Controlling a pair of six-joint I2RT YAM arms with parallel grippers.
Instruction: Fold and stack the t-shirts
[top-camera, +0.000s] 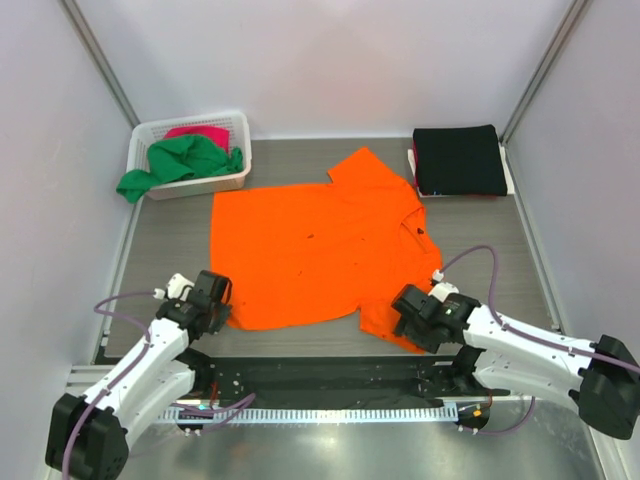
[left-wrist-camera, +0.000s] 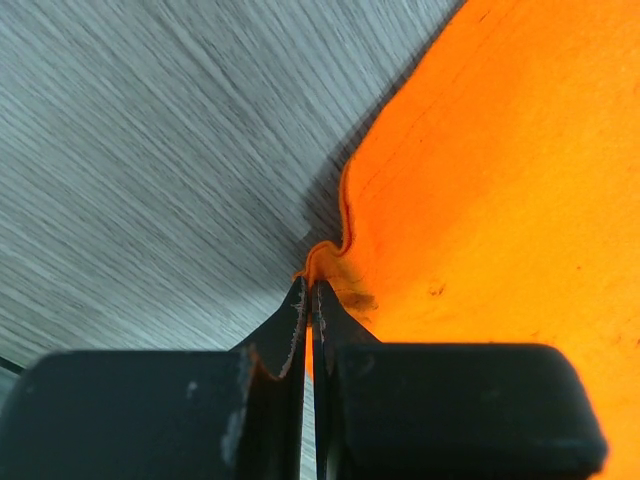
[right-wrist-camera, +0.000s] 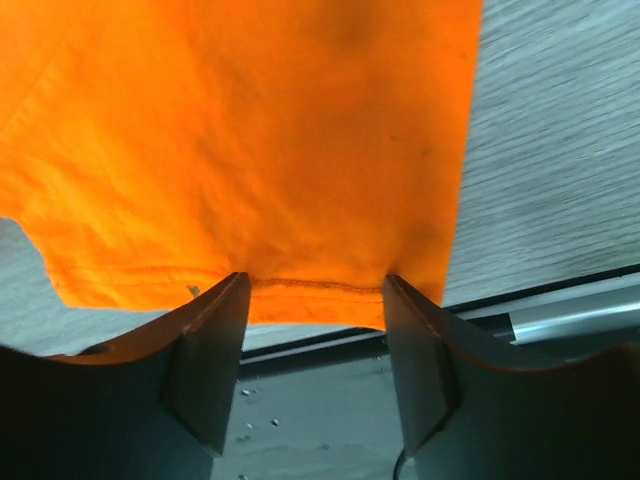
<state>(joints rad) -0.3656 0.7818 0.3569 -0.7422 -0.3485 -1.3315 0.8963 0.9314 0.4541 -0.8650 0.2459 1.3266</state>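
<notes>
Bright orange short-sleeved cloth t-shirt (top-camera: 310, 250) spread flat on the grey wood-grain bench (top-camera: 170, 250), a pincer at each near corner.

The shirt fills the middle of the bench, its near edge facing the arm bases. The left pincer (left-wrist-camera: 308, 290) is clenched on the near-left hem corner, where a small pucker of cloth rises at its tips. The right pincer (right-wrist-camera: 316, 290) stands with jaws apart, the near-right hem edge lying between its fingers. Both white arms (top-camera: 145, 360) reach low and forward from the near edge, angled inward toward the shirt. Bare bench shows left of the shirt and along its far side. A folded black t-shirt (top-camera: 460, 160) sits at the far right, near the orange shirt's far-right edge. A white plastic lattice basket (top-camera: 200, 186) at the far left holds a green t-shirt (top-camera: 180, 160), which spills over its rim, and a magenta-pink t-shirt (top-camera: 205, 133).
</notes>
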